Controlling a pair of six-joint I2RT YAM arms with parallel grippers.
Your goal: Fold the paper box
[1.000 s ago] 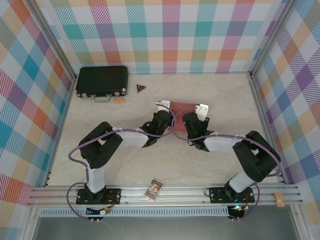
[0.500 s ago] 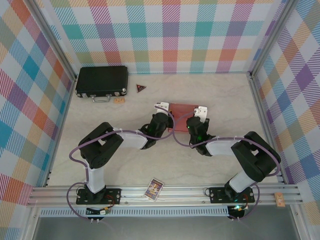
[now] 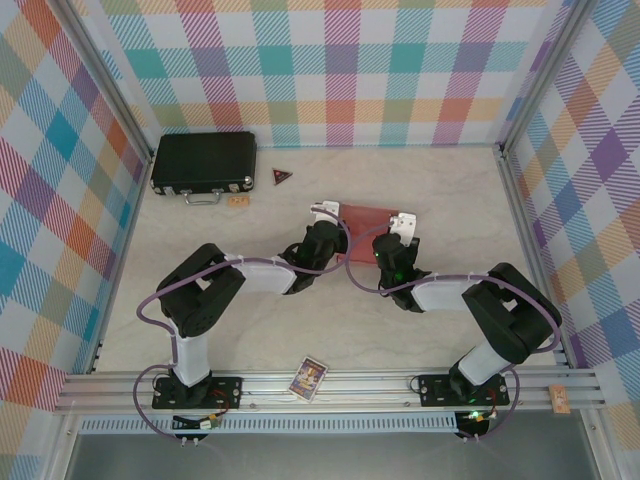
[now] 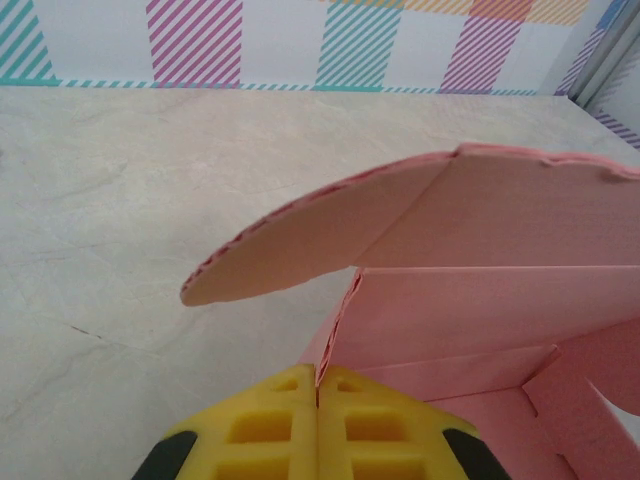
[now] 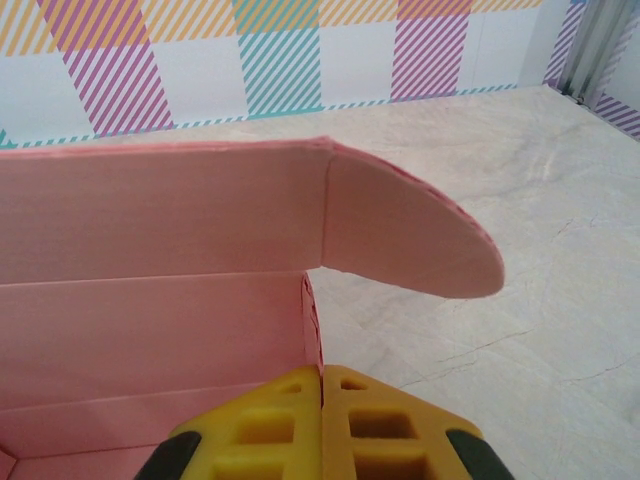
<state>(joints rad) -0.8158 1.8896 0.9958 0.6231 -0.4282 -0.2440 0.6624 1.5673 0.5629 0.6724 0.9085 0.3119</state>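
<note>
The pink paper box [image 3: 366, 222] stands half-formed in the middle of the table between my two arms, its lid raised. My left gripper [image 3: 322, 212] pinches the box's left side wall; the left wrist view has my yellow fingers [image 4: 280, 430] shut on that wall's edge, with the paper box [image 4: 480, 310] and a rounded lid flap spreading to the right. My right gripper [image 3: 402, 222] pinches the right side wall; its yellow fingers [image 5: 380, 430] are shut on the wall edge, and the paper box [image 5: 150, 290] spreads to the left with a rounded flap hanging out to the right.
A black hard case [image 3: 203, 163] lies at the back left, with a small dark triangle [image 3: 282, 177] and a tan tag [image 3: 238, 200] near it. A picture card [image 3: 309, 378] rests on the front rail. Plaid walls enclose the table on three sides.
The left gripper and the box have not moved; the right gripper has drawn a little closer to the box. Grips unchanged.
</note>
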